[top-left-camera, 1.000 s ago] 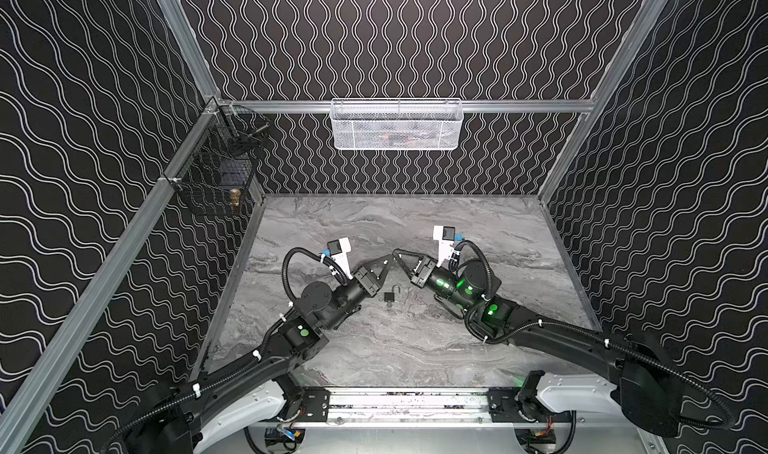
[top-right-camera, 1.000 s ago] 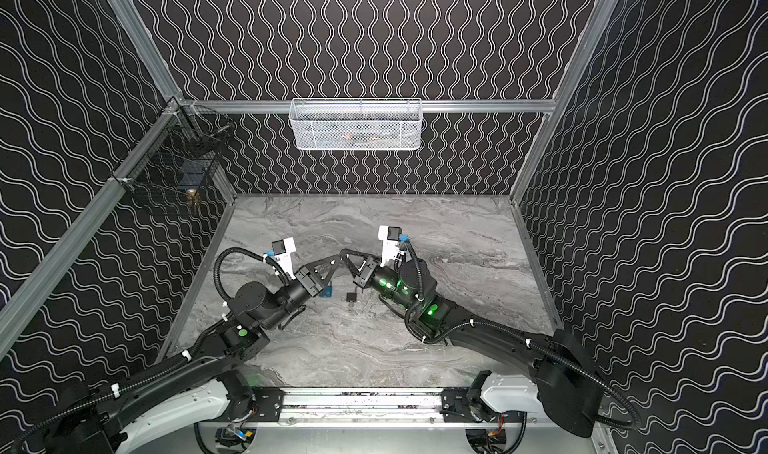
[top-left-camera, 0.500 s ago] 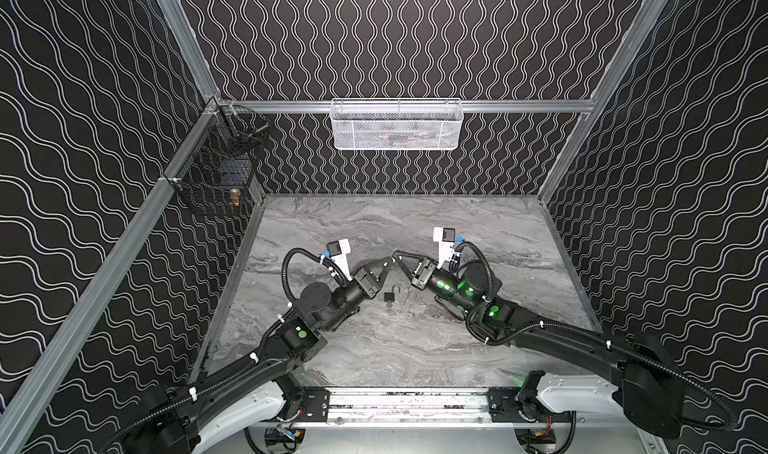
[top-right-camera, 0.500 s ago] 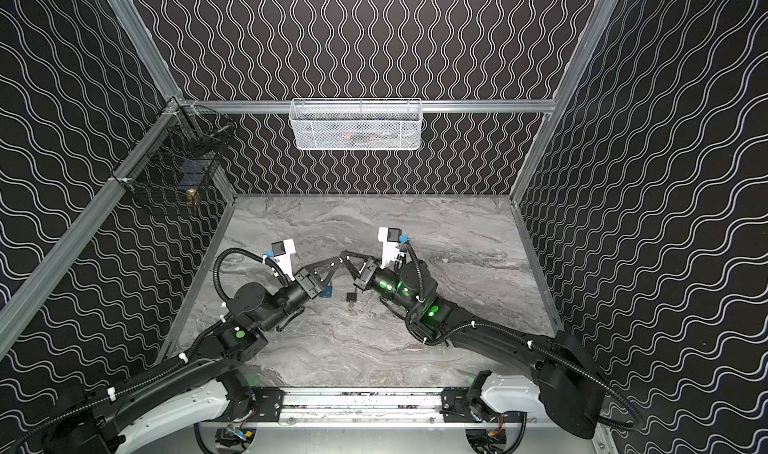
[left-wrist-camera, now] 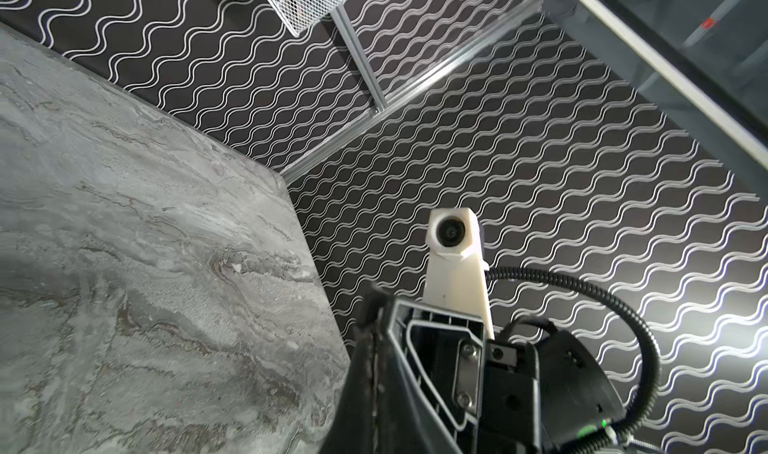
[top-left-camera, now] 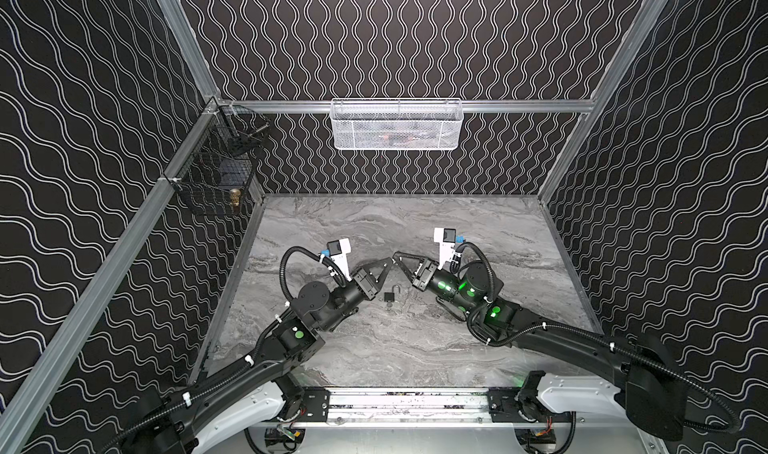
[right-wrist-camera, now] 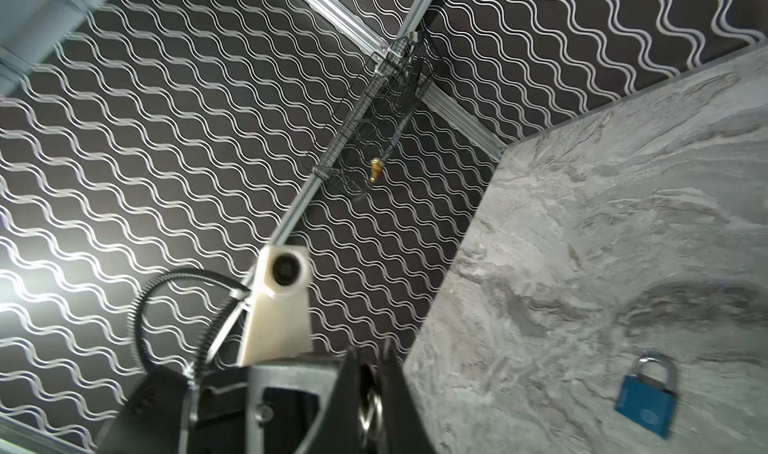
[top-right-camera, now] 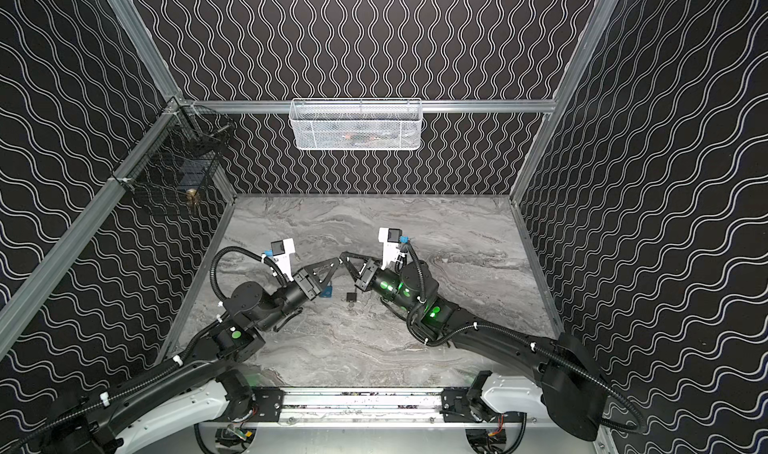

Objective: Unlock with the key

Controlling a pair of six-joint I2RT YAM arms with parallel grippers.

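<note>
Booth w/ three black walls [top-left-camera: 395,36], white wavy-line print. Alu rails [top-left-camera: 519,106] run along edges & corners. White mesh basket [top-left-camera: 397,125] hangs on back rail, centre. Black wire basket [top-left-camera: 216,177] on left rail nr back corner, small brass item [top-left-camera: 235,198] inside. Floor = grey marble-look tabletop [top-left-camera: 395,348]. Bright glare [left-wrist-camera: 715,339] on side walls in wrist views.

the blue padlock [right-wrist-camera: 645,406] looks matt, its shackle [right-wrist-camera: 672,379] glossy metal, and the marbled grey table [right-wrist-camera: 602,223] smooth.
</note>
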